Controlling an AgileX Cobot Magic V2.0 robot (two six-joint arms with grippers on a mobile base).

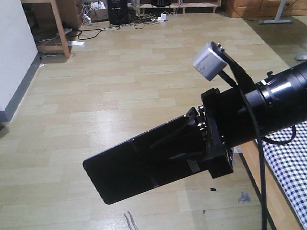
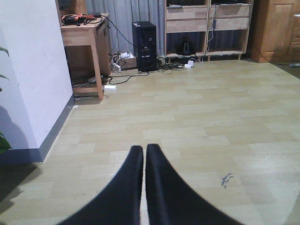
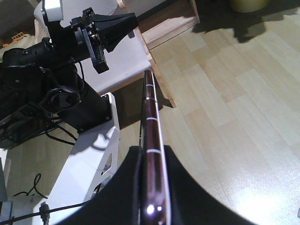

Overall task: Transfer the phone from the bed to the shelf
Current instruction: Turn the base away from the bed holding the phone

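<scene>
The right pincer (image 3: 151,161) is squeezed onto the phone (image 1: 139,165). It grips only one short end. The rest of the flat black slab sticks far out past the fingertips. From the right wrist camera the phone shows edge-on, with its pinkish metal rim running straight out between the two fingers.

The phone is off the bed (image 1: 288,163), which lies behind and to the side of the pincer. Under the pincer there is only the hard wooden floor (image 1: 120,96).

The left pincer (image 2: 144,152) has its fingers pressed almost together, with nothing between them. A light wooden shelf unit (image 2: 206,28) stands far off in front of it. That may be where the phone goes, but I cannot tell for sure.

What could go wrong? The phone is smooth and shiny, and so much of it hangs out that a quick swing could make it tip or slide in the grip. If it slips here, it would hit the floor, not the soft bed. The long free end could also knock a shelf board on the way in. The left pincer sits up ahead of the phone's far tip, so the two could bump.
</scene>
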